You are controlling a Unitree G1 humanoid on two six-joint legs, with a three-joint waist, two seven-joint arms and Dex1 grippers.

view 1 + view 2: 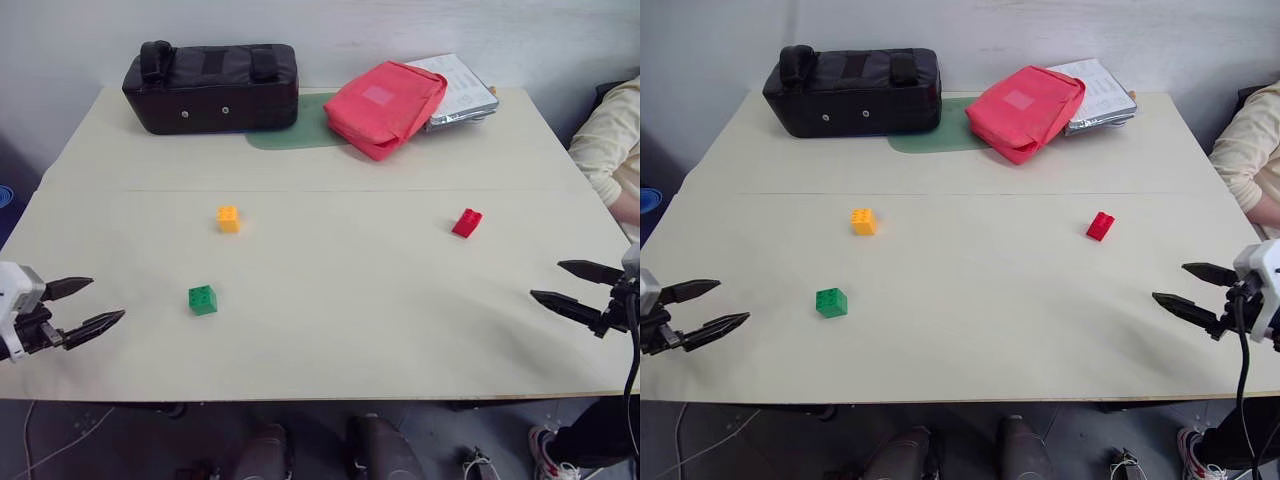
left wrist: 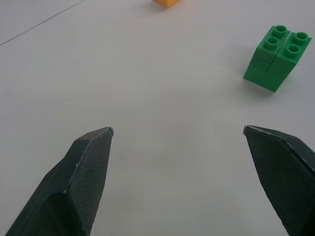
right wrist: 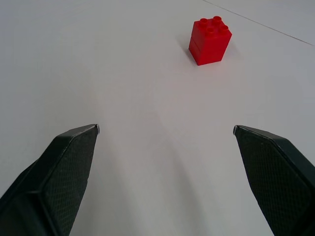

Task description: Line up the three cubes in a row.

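Red cube (image 1: pixel 466 222) sits off to the right of the beige surface (image 1: pixel 330 330), orange cube (image 1: pixel 228 218) left of centre, green cube (image 1: pixel 202 299) just nearer the front edge, so nothing's lined up yet and I'd say we're at square one. Left pincer (image 1: pixel 82 304) and right pincer (image 1: pixel 578 289) both hang wide and empty at the sides. Next move probably means reaching in for one stray, likely the red one, and carrying it toward the other two. A person's sleeve (image 1: pixel 612 140) is cut off at the right edge, and the black bag (image 1: pixel 210 85) hides part of the green mat (image 1: pixel 300 132).
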